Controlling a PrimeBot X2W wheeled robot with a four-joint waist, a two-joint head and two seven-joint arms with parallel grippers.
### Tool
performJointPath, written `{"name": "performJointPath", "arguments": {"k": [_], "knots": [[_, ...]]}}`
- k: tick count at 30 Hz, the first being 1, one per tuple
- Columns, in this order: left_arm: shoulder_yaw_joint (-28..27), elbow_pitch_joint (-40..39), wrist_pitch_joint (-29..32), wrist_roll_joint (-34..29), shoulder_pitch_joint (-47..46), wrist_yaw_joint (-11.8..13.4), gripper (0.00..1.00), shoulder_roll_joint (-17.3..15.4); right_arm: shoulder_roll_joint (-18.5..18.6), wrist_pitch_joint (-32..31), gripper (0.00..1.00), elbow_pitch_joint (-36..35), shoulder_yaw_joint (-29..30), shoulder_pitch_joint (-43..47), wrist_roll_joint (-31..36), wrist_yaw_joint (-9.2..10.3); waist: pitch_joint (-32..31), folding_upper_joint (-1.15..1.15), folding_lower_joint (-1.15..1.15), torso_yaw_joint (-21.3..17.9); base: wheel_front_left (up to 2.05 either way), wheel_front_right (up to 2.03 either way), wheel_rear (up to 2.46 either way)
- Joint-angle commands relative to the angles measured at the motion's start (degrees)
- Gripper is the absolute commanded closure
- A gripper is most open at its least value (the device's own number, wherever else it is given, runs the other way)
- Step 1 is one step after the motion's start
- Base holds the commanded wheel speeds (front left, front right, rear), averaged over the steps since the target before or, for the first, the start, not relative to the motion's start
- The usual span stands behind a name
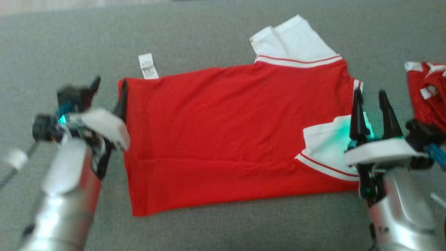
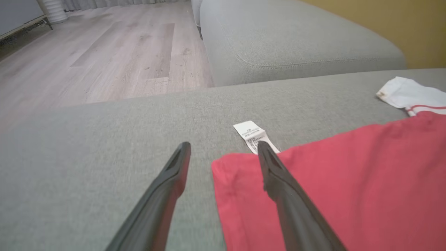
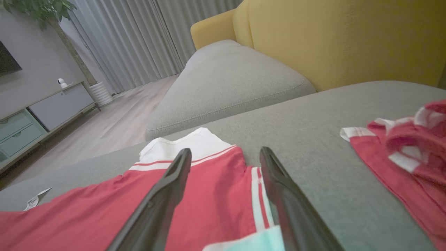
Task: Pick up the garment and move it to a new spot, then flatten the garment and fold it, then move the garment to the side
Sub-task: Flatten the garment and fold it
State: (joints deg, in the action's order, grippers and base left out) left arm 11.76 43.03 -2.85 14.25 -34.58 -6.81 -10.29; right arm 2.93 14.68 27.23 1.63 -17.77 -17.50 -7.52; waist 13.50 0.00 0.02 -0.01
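Shirt (image 1: pixel 226 139): red with white trim, laid flat on the grey sofa (image 1: pixel 69 45) and folded to a rough rectangle, long side running left to right in the head view. A white sleeve (image 1: pixel 296 38) is seen jutting past the far edge. A white panel (image 1: pixel 324 143) is folded onto the red near the right end and is tinted green. The label (image 1: pixel 147 66) is turned out at the far left corner, flat on the sofa.

Left gripper (image 1: pixel 108 91): fingers spread, nothing held. It is placed at the shirt's left edge. In its wrist view one finger is seen over bare sofa, the other over the red corner beside the label. Contact with the cloth cannot be judged.

Right gripper (image 1: pixel 370 93): fingers spread, nothing held. It is placed at the shirt's right end, over the striped edge.

A second garment (image 1: pixel 427 94), red and white, is noted crumpled further right, apart from the shirt.
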Motion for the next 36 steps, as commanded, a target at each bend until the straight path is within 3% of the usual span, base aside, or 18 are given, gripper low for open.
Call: {"name": "performJointPath", "arguments": {"k": [1,9,14,26,27,28,29,30,36], "knots": [[-0.29,0.25,2.56,1.36,-3.98,-0.45,0.00,-2.68,0.81,0.32,0.00,-1.53,-2.37,-2.70,0.51,0.03,3.28,0.00,-0.02,-0.41,0.00,0.00,0.00],[8.44,2.93,10.26,10.96,-10.64,-0.66,0.00,-6.73,0.97,0.32,0.00,-0.70,-5.50,-6.93,-0.29,0.03,6.30,0.00,-0.02,-1.84,0.00,0.00,0.00],[10.42,4.21,8.23,14.26,-11.83,-0.67,0.00,-8.76,1.60,0.32,0.00,-0.82,-5.70,-7.45,-0.63,0.03,7.28,0.00,-0.02,-2.04,0.00,0.00,0.00],[13.83,8.64,5.98,17.49,-14.32,-0.68,0.00,-8.97,2.06,0.32,0.00,-0.81,-6.55,-9.18,-0.54,0.03,8.20,0.00,-0.02,-1.64,0.00,0.00,0.00],[14.23,9.25,6.17,17.56,-14.49,-0.68,0.14,-8.91,2.08,0.32,0.00,-0.80,-6.76,-9.40,-0.52,0.03,8.27,0.00,-0.02,-1.61,0.00,0.00,0.00],[14.97,10.02,6.36,17.94,-14.89,-0.68,0.69,-8.71,2.56,0.32,0.00,-0.35,-7.52,-10.19,-0.50,0.03,8.43,0.00,-0.02,-1.47,0.00,0.00,0.00],[14.97,10.02,6.36,17.94,-14.89,-0.68,0.69,-8.71,2.56,0.32,0.00,-0.35,-7.52,-10.19,-0.50,0.03,8.43,0.00,-0.02,-1.47,0.00,0.00,0.00],[15.29,10.25,6.26,18.16,-15.10,-0.68,1.00,-8.66,2.98,0.32,0.00,0.15,-8.05,-10.82,-0.49,0.03,8.52,0.00,-0.02,-1.36,0.00,0.00,0.00],[18.43,9.61,3.64,19.10,-16.83,-0.68,1.00,-7.62,7.94,-4.05,0.00,8.21,-11.43,-20.59,-0.90,0.03,9.15,0.00,-0.02,1.46,0.00,0.00,0.00]]}}
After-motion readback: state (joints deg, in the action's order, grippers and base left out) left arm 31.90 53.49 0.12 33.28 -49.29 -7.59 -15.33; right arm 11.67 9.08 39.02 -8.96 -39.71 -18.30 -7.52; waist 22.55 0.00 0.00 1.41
